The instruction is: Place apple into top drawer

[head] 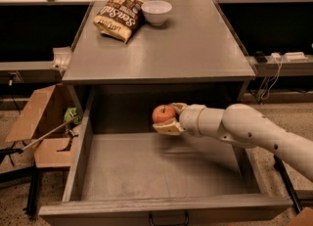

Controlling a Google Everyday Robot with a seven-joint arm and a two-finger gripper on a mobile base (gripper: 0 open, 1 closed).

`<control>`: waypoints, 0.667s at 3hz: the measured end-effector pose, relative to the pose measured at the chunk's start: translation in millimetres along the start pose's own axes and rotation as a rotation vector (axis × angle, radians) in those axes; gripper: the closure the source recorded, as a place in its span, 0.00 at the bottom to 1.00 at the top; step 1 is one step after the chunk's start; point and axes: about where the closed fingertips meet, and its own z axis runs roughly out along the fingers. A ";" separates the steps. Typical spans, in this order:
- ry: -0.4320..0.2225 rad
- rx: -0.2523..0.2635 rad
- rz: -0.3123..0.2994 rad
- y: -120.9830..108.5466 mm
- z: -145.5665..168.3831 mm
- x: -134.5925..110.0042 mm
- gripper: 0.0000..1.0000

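The red-orange apple point(163, 113) is held in my gripper point(168, 118), whose cream fingers close around it from above and below. The arm reaches in from the right. The apple hangs above the rear middle of the open top drawer point(78, 164), a wide grey metal box with a bare flat bottom and a small dark handle point(168, 218) on its front. The apple is a little above the drawer floor and below the cabinet top.
On the grey cabinet top point(195, 44) lie a chip bag point(119, 17) and a white bowl point(156, 11). A cardboard box point(41, 122) with a green item stands on the floor to the left. Cables and a power strip point(286, 56) are at right.
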 end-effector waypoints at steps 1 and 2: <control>-0.011 0.020 0.049 -5.4 20.2 19.1 1.00; -0.007 0.020 0.086 -8.3 36.5 34.6 1.00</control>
